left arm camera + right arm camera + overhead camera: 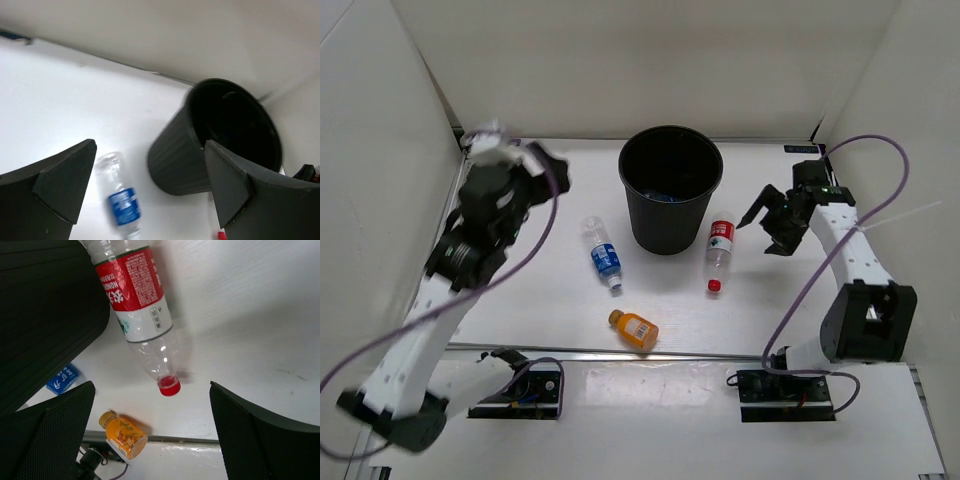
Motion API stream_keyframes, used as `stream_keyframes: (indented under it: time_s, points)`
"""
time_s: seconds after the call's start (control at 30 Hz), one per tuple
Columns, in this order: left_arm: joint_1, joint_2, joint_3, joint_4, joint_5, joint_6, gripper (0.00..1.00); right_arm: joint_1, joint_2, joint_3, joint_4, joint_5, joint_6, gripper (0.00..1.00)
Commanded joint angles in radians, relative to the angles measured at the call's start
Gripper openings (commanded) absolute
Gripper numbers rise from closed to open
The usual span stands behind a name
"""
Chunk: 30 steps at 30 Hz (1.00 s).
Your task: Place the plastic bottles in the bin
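Robotics lab — white-walled booth [650, 60], plain white table [520, 300], purple cables [904, 165]

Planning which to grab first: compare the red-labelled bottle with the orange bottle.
The red-labelled bottle is clear and long with a red cap; the orange bottle is short and orange. The red-labelled bottle lies close beside the bin, its cap toward the near edge of the table; the orange bottle lies apart from the bin, closer to that edge, slanted. Both lie on their sides outside the bin, neither held.
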Motion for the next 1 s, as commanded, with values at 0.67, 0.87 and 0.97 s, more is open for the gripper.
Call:
stream_keyframes:
  time_s: [0.67, 0.87, 0.97]
  points:
    - [0.023, -0.412, -0.27, -0.555, -0.204, -0.317, 1.0, 0.113, 0.531, 0.208, 0.183, -0.099, -0.165, 0.99]
    - [0.023, -0.421, -0.251, -0.634, -0.246, -0.348, 1.0, 0.084, 0.597, 0.151, 0.172, -0.099, -0.119, 0.82]
    - [0.023, -0.439, -0.251, -0.635, -0.255, -0.348, 1.0, 0.084, 0.587, 0.142, 0.143, -0.078, -0.095, 0.63]
